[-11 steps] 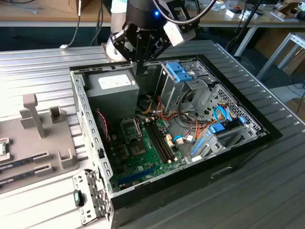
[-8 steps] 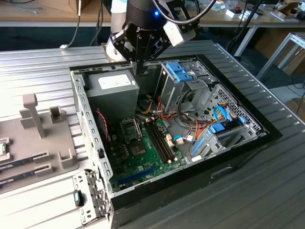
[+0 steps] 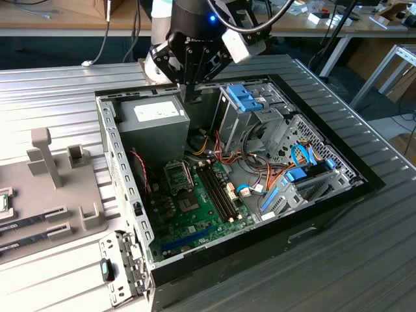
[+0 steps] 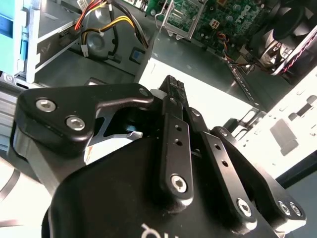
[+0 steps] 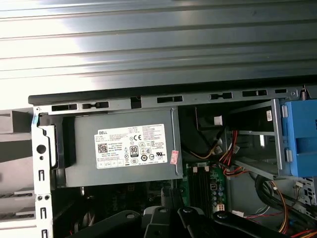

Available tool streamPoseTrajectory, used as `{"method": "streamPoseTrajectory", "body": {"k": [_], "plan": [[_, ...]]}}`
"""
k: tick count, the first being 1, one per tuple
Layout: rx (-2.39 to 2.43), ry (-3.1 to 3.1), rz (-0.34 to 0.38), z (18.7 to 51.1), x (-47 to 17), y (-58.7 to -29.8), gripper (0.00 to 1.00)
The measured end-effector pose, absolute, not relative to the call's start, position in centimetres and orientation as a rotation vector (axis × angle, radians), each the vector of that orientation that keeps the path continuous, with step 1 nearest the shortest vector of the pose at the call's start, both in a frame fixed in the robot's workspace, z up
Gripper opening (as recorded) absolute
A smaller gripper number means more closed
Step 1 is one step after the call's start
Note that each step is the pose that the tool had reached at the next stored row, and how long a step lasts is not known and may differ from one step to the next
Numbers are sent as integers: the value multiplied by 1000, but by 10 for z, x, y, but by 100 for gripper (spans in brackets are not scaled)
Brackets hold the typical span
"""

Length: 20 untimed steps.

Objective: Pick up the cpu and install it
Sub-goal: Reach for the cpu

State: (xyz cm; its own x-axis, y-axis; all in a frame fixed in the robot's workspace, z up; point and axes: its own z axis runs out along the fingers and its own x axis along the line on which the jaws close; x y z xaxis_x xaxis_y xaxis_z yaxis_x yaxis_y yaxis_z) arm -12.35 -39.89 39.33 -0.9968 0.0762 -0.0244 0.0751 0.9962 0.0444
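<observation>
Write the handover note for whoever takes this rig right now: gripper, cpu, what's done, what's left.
Gripper: shut, with nothing seen in it. It hangs over the far end of the open computer case, by the power supply.
Cpu: it appears to lie on the grey fixture at the exterior view's left edge, outside the case and well apart from the gripper.
Socket on the motherboard: looks empty.
Done: nothing that shows.
Left: the whole job, both pickup and install.

Over the power supply [image 3: 158, 117], the arm [image 3: 195, 29] bearing the pincer [image 3: 192, 96] is cut by the exterior view's top edge; well aside, a small flat piece [image 3: 3, 202] crosses its left edge.
</observation>
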Motion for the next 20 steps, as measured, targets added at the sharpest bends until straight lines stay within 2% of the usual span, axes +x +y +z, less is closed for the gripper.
{"method": "streamPoseTrajectory", "body": {"k": [20], "plan": [[118, 3112, 68, 393, -139, -399, 11]]}}
